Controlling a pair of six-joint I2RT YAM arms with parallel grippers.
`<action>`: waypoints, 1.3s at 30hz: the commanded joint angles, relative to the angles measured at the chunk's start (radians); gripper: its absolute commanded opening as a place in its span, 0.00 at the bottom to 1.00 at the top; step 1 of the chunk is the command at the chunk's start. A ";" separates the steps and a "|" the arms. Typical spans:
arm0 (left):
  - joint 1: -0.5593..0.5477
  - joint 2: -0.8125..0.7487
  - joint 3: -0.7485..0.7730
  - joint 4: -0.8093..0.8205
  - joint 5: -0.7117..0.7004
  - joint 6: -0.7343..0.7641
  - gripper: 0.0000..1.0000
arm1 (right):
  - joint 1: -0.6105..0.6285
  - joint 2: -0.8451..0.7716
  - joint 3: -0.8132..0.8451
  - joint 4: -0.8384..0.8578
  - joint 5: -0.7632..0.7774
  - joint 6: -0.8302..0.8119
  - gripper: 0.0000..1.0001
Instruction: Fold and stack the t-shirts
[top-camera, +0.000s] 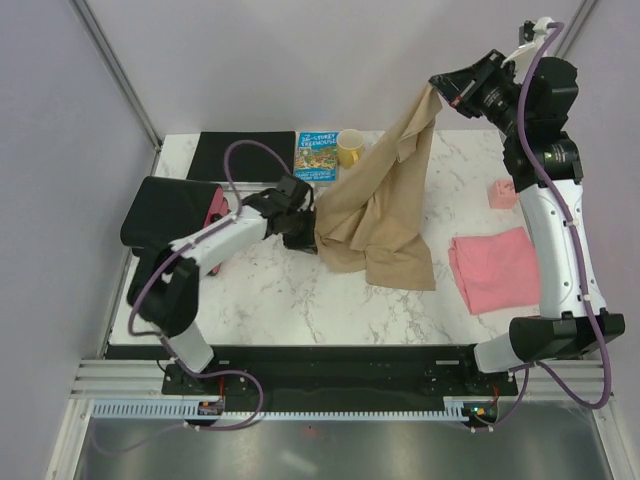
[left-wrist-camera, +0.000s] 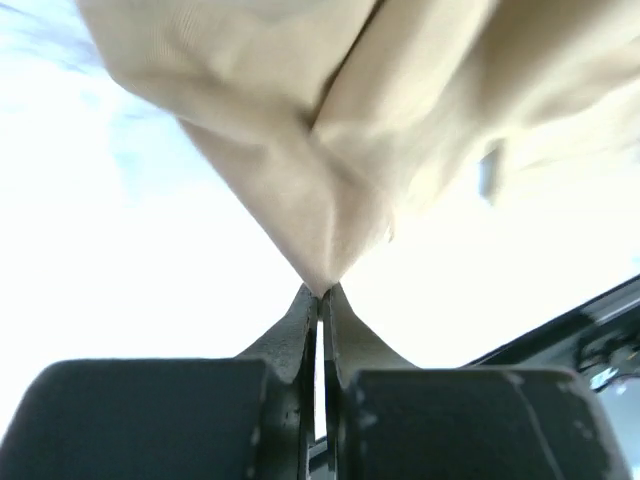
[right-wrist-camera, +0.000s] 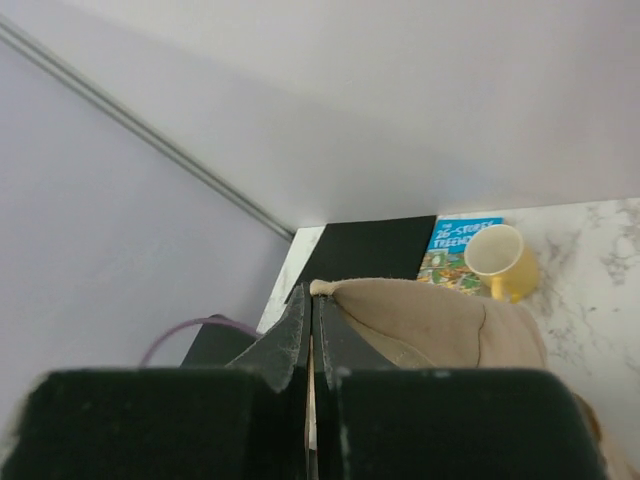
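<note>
Close behind tan t-shirt (top-camera: 385, 215): mug (top-camera: 350, 148), book (top-camera: 317, 157).

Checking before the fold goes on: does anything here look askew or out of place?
The tan t-shirt hangs bunched and twisted between the right gripper, held high, and the left gripper, low by the table, both pinching it. The pink t-shirt lies folded. Nothing looks spilled or damaged.

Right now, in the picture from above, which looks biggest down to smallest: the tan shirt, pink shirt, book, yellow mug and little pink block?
1. tan shirt
2. pink shirt
3. book
4. yellow mug and pink block: they look about alike, so no ranking.
</note>
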 joint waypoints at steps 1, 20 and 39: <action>0.098 -0.265 0.044 -0.054 -0.187 -0.048 0.02 | -0.016 -0.089 -0.007 0.011 0.141 -0.077 0.00; 0.368 -0.468 0.400 -0.307 -0.413 0.007 0.02 | -0.073 -0.178 0.017 -0.130 0.376 -0.166 0.00; 0.382 -0.670 0.514 -0.409 -0.392 0.039 0.02 | -0.074 -0.489 -0.050 -0.170 0.276 -0.241 0.00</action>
